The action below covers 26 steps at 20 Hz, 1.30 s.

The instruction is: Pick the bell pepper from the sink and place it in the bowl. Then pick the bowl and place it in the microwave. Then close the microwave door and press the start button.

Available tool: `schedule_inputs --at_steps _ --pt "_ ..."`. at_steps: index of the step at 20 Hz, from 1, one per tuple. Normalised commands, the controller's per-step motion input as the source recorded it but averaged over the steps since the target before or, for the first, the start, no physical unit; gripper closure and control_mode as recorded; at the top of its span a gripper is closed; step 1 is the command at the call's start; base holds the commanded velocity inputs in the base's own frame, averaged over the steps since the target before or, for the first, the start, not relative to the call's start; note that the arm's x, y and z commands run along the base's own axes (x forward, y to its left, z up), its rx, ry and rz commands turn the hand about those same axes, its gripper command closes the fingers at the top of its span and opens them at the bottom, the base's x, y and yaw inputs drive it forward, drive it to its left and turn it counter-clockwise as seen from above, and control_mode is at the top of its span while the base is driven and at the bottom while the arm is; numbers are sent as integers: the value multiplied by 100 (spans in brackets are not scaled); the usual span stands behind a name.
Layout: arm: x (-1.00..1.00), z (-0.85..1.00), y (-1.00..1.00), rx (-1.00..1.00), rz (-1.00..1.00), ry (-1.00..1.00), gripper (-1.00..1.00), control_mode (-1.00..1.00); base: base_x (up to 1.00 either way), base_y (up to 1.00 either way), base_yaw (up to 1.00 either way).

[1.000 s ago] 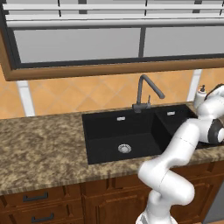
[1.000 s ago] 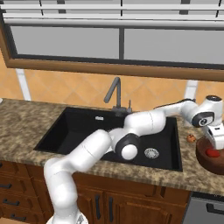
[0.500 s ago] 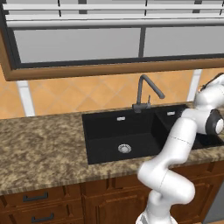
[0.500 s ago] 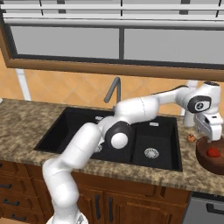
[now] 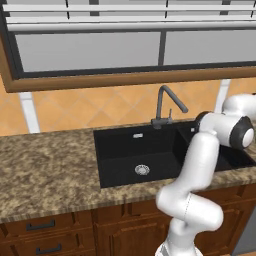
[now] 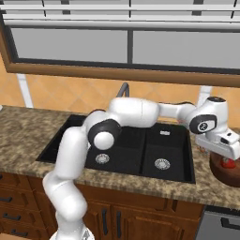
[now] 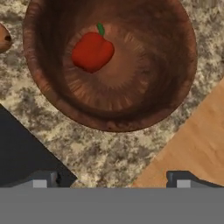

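Claw (image 7: 109, 181) spread wide, holding nothing, hanging above the bowl (image 7: 144, 94). Red pepper (image 7: 92, 51) with green stem lies inside the bowl, off-centre on its floor. Bowl sits on granite counter (image 7: 109, 153), just right of the sink (image 6: 159, 150) in the right base view, hand partly in front of it. Small brown thing (image 7: 3, 38) on the counter beside the bowl rim. Faucet (image 5: 165, 105) behind the sink.
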Motion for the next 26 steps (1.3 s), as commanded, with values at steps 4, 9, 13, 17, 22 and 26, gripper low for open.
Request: schedule_inputs --at_steps 4,9,13,17,22,26 --pt "-4 0 23 14 54 3 -100 -100 0 0 0" --pt "20 13 0 7 43 7 -100 -100 0 0 0" --pt "26 28 0 3 26 12 -100 -100 0 0 0" --pt "26 1 -5 1 0 2 -100 -100 0 0 0" --pt "35 -5 -13 5 0 1 -100 -100 0 0 0" --pt "30 -3 -37 13 0 0 -100 -100 0 0 0"
